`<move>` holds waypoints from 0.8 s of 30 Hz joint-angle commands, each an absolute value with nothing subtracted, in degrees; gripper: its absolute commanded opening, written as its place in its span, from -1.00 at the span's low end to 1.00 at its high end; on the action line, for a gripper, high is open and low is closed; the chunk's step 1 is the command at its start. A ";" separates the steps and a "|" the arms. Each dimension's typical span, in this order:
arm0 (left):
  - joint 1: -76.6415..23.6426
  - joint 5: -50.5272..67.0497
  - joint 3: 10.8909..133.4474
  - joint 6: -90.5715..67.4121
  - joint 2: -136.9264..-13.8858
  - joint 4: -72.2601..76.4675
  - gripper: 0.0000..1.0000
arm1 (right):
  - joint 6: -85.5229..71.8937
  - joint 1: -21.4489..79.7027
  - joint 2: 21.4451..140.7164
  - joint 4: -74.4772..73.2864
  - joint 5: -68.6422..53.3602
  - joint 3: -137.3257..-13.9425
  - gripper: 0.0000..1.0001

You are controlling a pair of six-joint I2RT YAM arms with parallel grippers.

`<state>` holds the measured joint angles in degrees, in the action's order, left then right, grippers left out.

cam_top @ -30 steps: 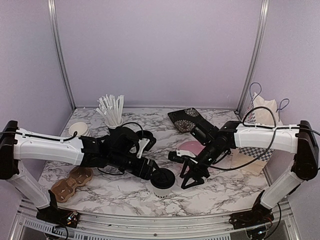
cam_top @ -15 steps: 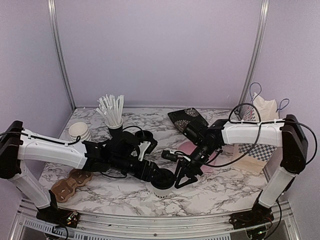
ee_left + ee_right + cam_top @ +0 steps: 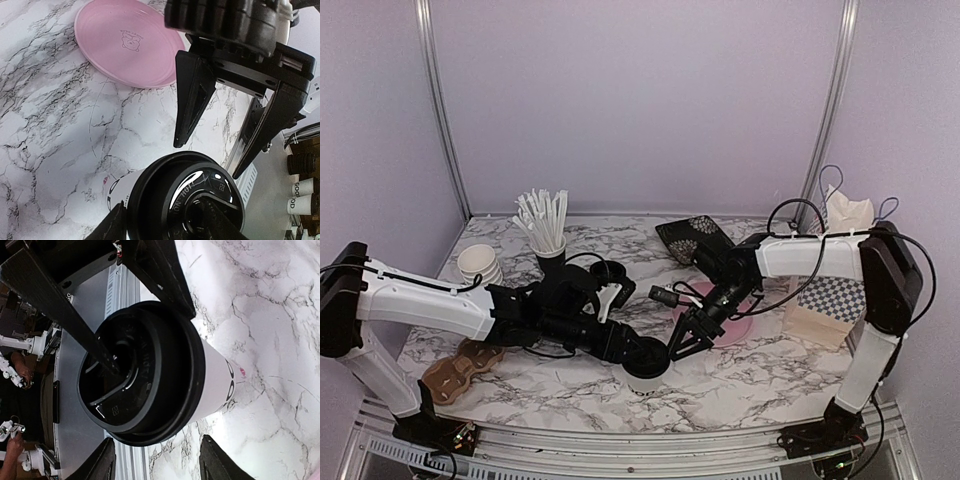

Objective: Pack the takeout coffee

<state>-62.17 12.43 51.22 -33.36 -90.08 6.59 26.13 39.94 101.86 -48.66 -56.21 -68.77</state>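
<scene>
At the near middle of the white marble table [image 3: 770, 385], the white paper cup with black plastic lid [image 3: 646, 372] is stood upright. Lid rim is straddled by the left gripper [image 3: 165, 220]; clamping cannot be told. Just right, the right gripper [image 3: 206, 159] is held spread, empty, tips beside lid.
</scene>
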 commanded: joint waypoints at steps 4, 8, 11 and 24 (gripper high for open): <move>-62.31 9.13 47.50 -32.76 -93.78 -2.20 0.03 | 24.59 39.90 105.55 -49.75 -56.11 -71.74 0.03; -62.31 8.52 46.31 -33.59 -94.27 -1.49 -0.02 | 22.52 39.87 107.54 -48.73 -50.93 -71.41 -0.01; -62.31 8.08 45.50 -34.25 -95.06 -2.20 -0.04 | 21.07 39.83 109.14 -47.66 -46.59 -70.52 -0.04; -62.31 3.76 49.50 -33.66 -90.35 -4.78 0.13 | 22.46 37.46 108.75 -49.94 -43.43 -79.56 -0.14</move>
<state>-62.24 8.75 49.45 -35.73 -89.71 8.40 21.50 39.11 106.67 -52.21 -50.94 -75.96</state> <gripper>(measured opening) 0.540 0.433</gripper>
